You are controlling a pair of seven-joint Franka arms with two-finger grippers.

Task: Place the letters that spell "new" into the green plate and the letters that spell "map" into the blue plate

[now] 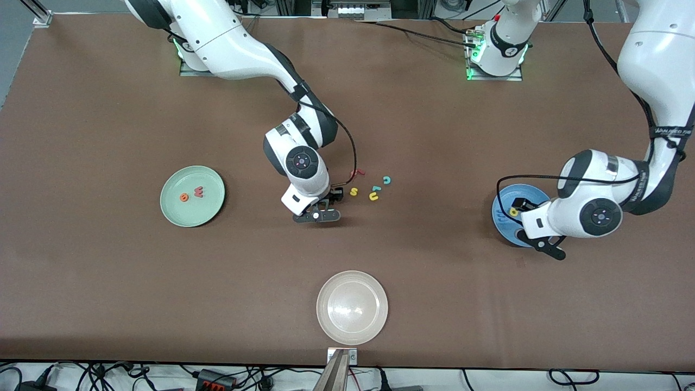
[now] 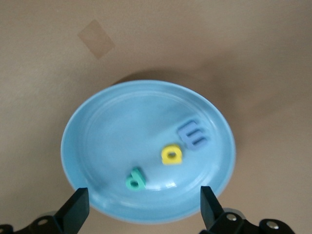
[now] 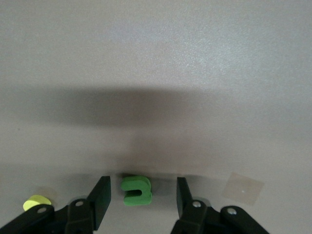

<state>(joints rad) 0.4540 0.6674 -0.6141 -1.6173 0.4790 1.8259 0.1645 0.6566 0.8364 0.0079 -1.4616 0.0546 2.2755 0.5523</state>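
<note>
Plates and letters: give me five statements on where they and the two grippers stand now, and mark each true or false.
1. The blue plate holds the blue m, the yellow a and the teal p. True.
2. The green plate holds three letters. False: only the orange e and the pinkish-red w lie in it.
3. The left gripper hangs open over the blue plate, holding nothing. True.
4. The right gripper carries the green n above the green plate. False: the n lies on the table between its fingers.
5. The off-white plate holds a yellow letter. False: nothing lies in it.
</note>
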